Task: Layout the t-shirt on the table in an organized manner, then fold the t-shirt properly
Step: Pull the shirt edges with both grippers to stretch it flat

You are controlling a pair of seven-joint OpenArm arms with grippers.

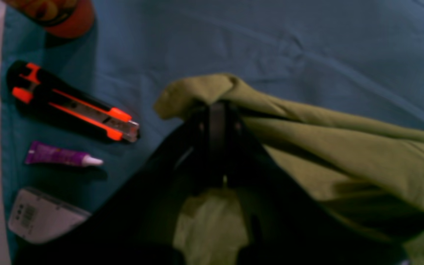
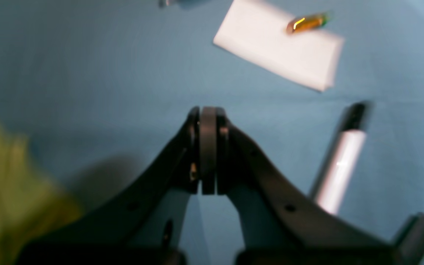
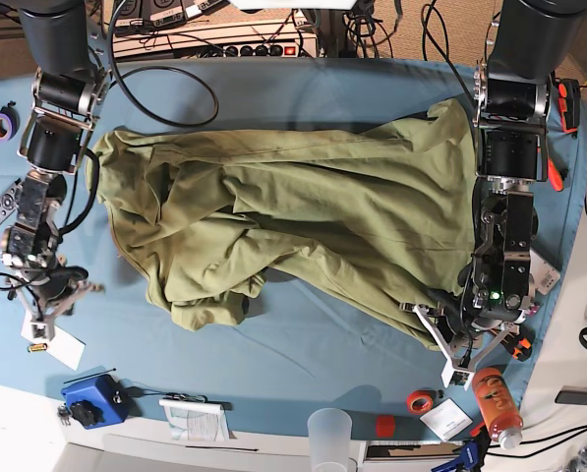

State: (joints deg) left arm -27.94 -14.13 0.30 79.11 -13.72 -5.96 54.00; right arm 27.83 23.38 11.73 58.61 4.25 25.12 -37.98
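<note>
T-shirt (image 3: 303, 221) lay crumpled and bunched across centre of table (image 3: 303, 339) in base view, not yet spread flat.

Nearest, lower right of base view: left gripper (image 3: 448, 329) at the shirt's lower-right corner. In left wrist view, jaws pressed together on a fold of olive fabric (image 1: 204, 88), cloth draped over and past the fingertips, more green visible below between the fingers. Judged step in hand: pulling that corner outward to lay the shirt flat.

To do it well, as judgement only:
- keep the pinch on the hem edge, not a thick wad
- draw low and outward, away from the bunched middle
- stay clear of utility knife (image 1: 74, 103), purple tube (image 1: 59, 155) and white card (image 1: 39, 217) at left of left wrist frame
- likely need the other corner anchored or pulled in opposition

Lower left of base view: right gripper (image 3: 49, 295) off the shirt, over bare table. Right wrist view showed jaws closed flat against each other (image 2: 208, 147), nothing between. Green cloth only at lower left edge (image 2: 9, 191). White paper (image 2: 278, 55) and silver pen (image 2: 341, 165) beyond it.

Far edge: shirt reached toward upper right corner, well creased.
</note>
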